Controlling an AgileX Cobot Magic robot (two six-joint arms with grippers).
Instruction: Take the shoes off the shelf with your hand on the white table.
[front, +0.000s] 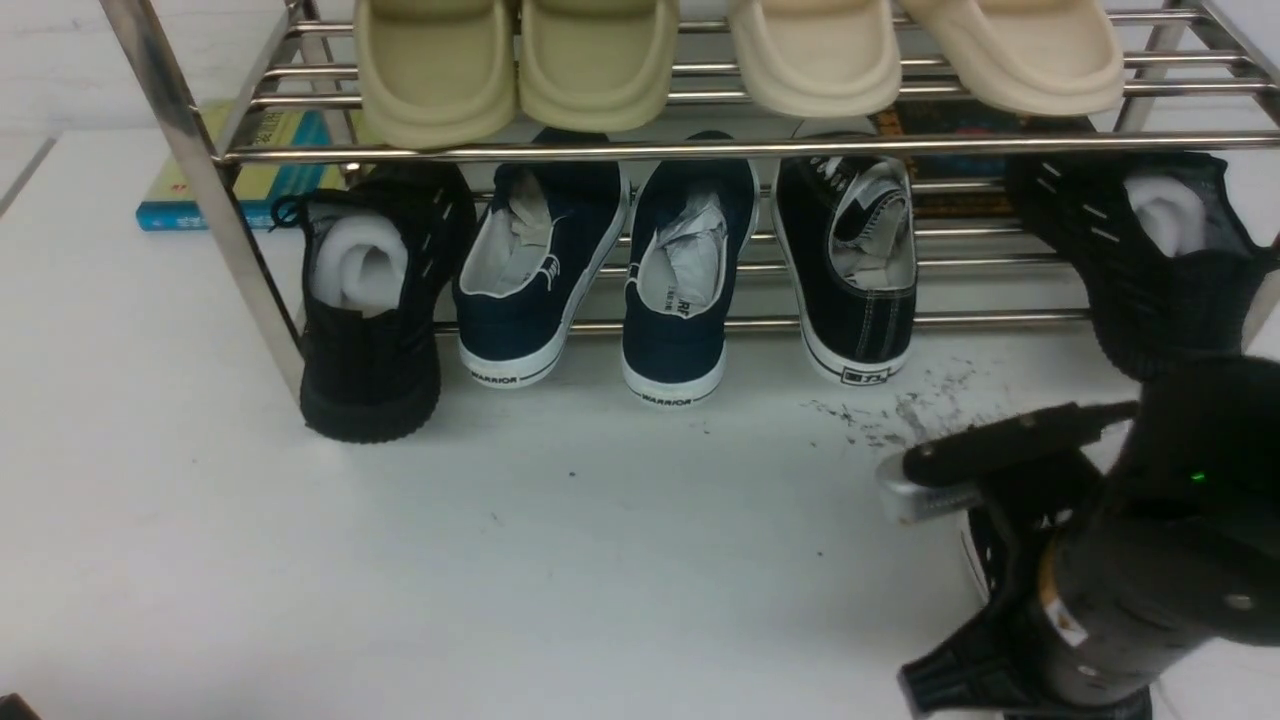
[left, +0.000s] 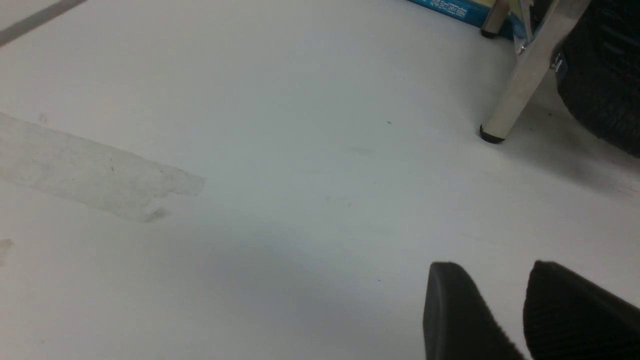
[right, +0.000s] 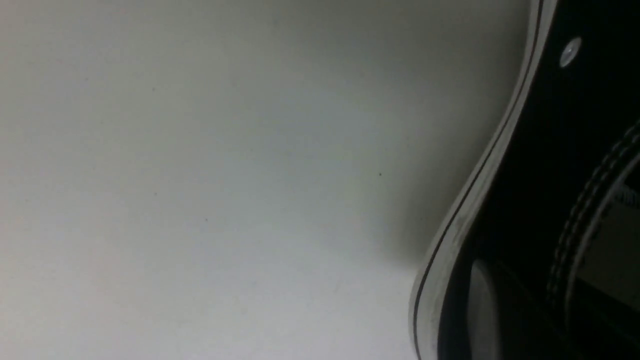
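And here was the pair split between rack and desk: one black canvas sneaker (front: 865, 328) sat on the lower tier of the chrome shoe rack (front: 600, 151), right of the navy slip-ons (front: 676, 345), its heel overhanging the near bar, while its mate (right: 530, 150) lay on the white desk (front: 600, 560), near and to the right, largely hidden by the right arm (front: 1190, 510). The right gripper (right: 492, 275) was right over that mate, its tips blurred and dark against the black upper, so whether they gripped it or had let go, I couldn't tell. Over on the left, the left gripper (left: 495, 285) stood a little apart at the tips, nothing between them, over bare desk. Now, handling: these looked light, the canvas soft enough to fold under a pinch, the rubber sole firm, the heel stiffer than the sides. For the one on the rack, the heel counter or the collar beside it seemed the sound place to take hold; a grab at the loose stuffing (front: 885, 225) could have pulled that out alone, and smooth rubber might have slipped.
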